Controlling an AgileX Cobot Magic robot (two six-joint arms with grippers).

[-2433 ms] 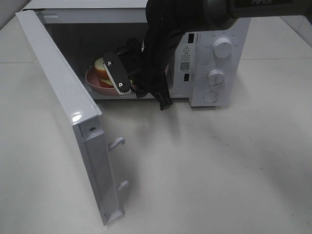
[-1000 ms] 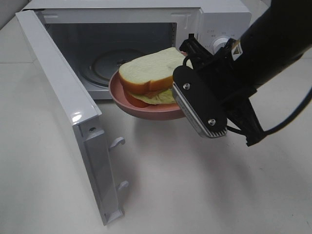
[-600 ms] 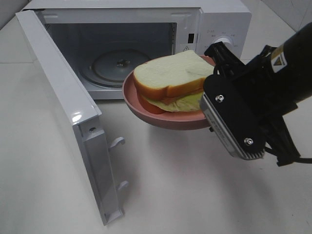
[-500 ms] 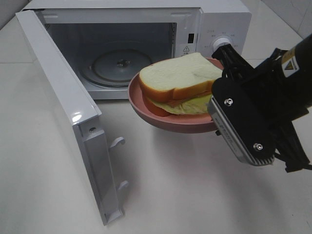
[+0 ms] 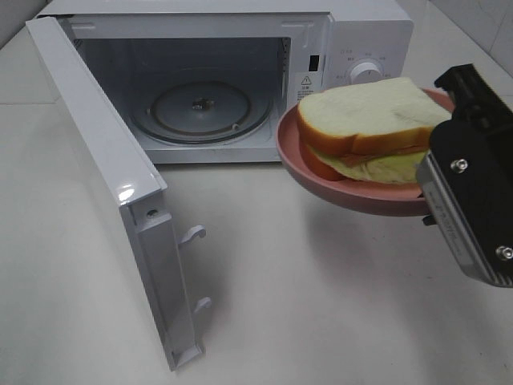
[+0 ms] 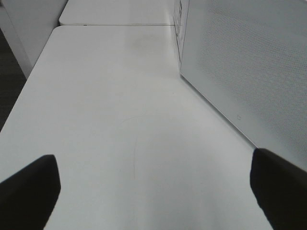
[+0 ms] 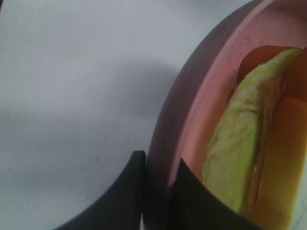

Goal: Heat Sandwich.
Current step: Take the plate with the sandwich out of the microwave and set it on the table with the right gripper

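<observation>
The right claw [image 7: 156, 184] is clamping the rim of the round pink plate [image 5: 321, 176], holding the square white-bread sandwich [image 5: 365, 120] above the white worktop [image 5: 321, 321], at 3 o'clock from the open white microwave [image 5: 200, 88]. The left claw [image 6: 153, 191] is sitting apart, gripping nothing.

Sandwich [image 5: 369, 120]: two square white-bread slices, tan crust, pale yellow-green filling + bit of red at edge. Intact, lying flat on pink plate [image 5: 321, 178], plate held off table, outside microwave [image 5: 345, 40], in front of its control panel. Wrist view: filling edge [image 7: 240, 148] close-up.
</observation>
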